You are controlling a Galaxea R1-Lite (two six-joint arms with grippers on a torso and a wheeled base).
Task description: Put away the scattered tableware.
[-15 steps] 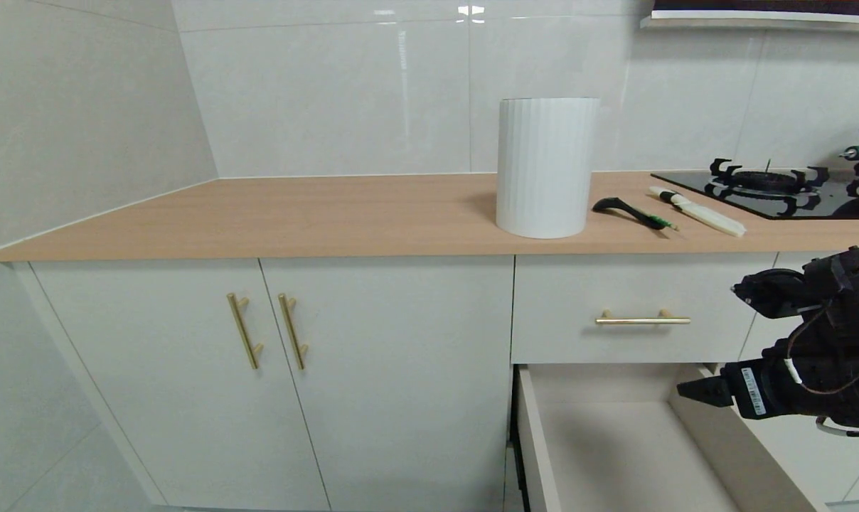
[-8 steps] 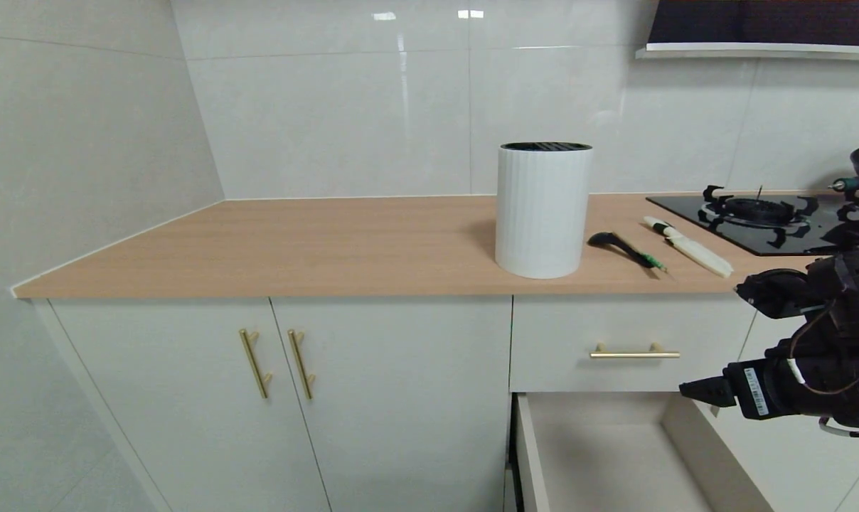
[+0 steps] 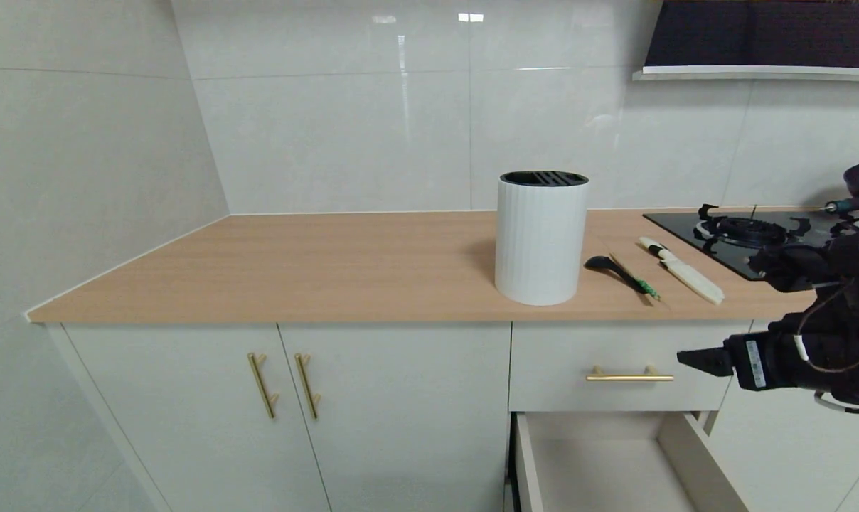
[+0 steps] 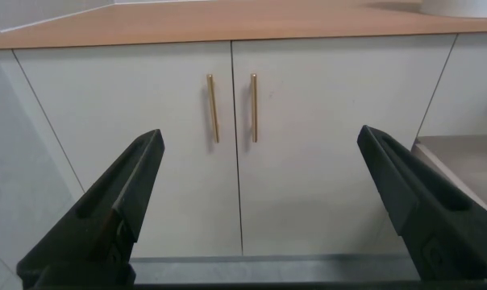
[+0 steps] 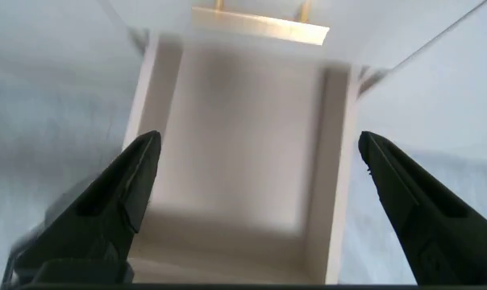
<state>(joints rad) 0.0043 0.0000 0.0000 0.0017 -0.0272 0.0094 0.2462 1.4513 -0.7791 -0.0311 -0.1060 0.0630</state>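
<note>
On the wooden counter (image 3: 330,263) stands a white ribbed holder (image 3: 541,242) with a dark slotted top. Beside it on the right lie a black spoon with a green handle (image 3: 620,273) and a white knife (image 3: 681,269). Below them the lower drawer (image 3: 527,462) is pulled out and bare inside, as the drawer (image 5: 243,145) also appears from above. My right gripper (image 3: 717,313) is open in front of the closed upper drawer, above the open one; its fingers (image 5: 106,209) are spread wide. My left gripper (image 4: 260,201) is open, facing the cabinet doors.
A black gas stove (image 3: 746,233) sits at the counter's right end, with a dark pan handle (image 3: 852,205) over it. Two cabinet doors with gold handles (image 4: 231,109) lie left of the drawers. Tiled walls close the back and left.
The whole head view has shifted downward, so the camera has risen. The holder's top now shows. My right gripper now sits higher against the cabinet, level with the upper drawer front.
</note>
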